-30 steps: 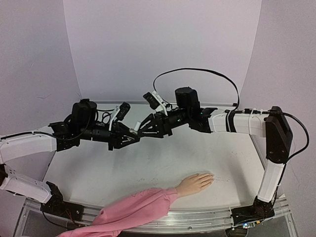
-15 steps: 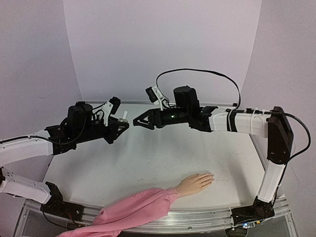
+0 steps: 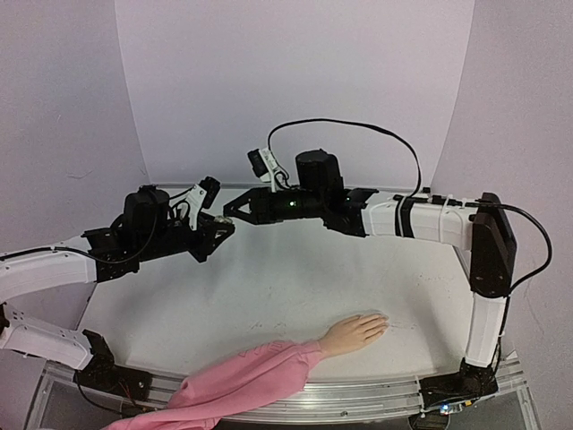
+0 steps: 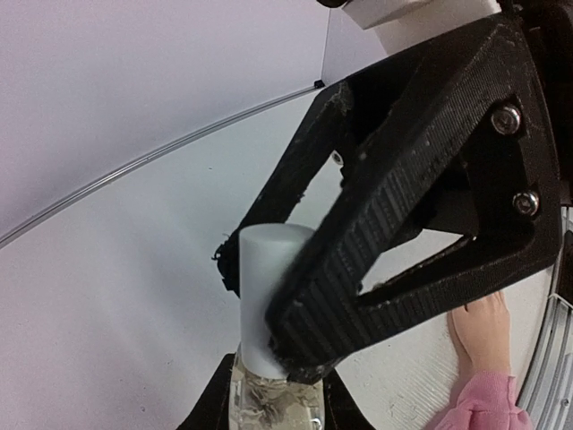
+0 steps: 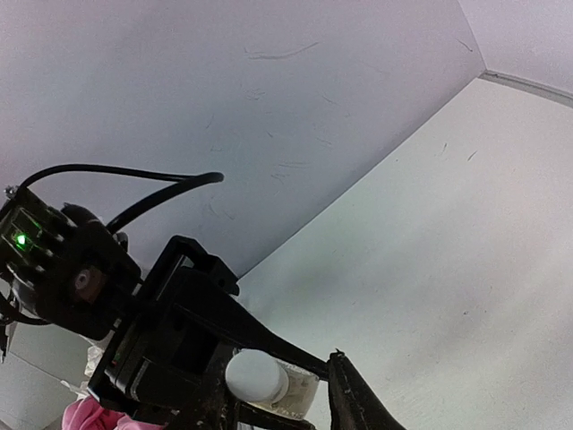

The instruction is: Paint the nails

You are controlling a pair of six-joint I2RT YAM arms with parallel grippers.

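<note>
Top external view, lower centre: the mannequin hand (image 3: 356,333) in its pink sleeve (image 3: 255,378) lies on the tabletop (image 3: 295,273), with the nails (image 3: 382,320) at fingertips pointing right, barely discernible. Farther back, left of centre, the left hand (image 3: 219,229) is clamped on a small bottle (image 4: 273,405), raised off the tabletop. The right hand's open fingers are around its white cap (image 4: 260,278).

You have a small bottle (image 4: 269,403) with a white cap (image 4: 269,269) raised over the worktop's (image 3: 269,296) far left part. Its lower body looks like clear glass, though blurred. A lilac backdrop (image 3: 295,81) stands behind.
</note>
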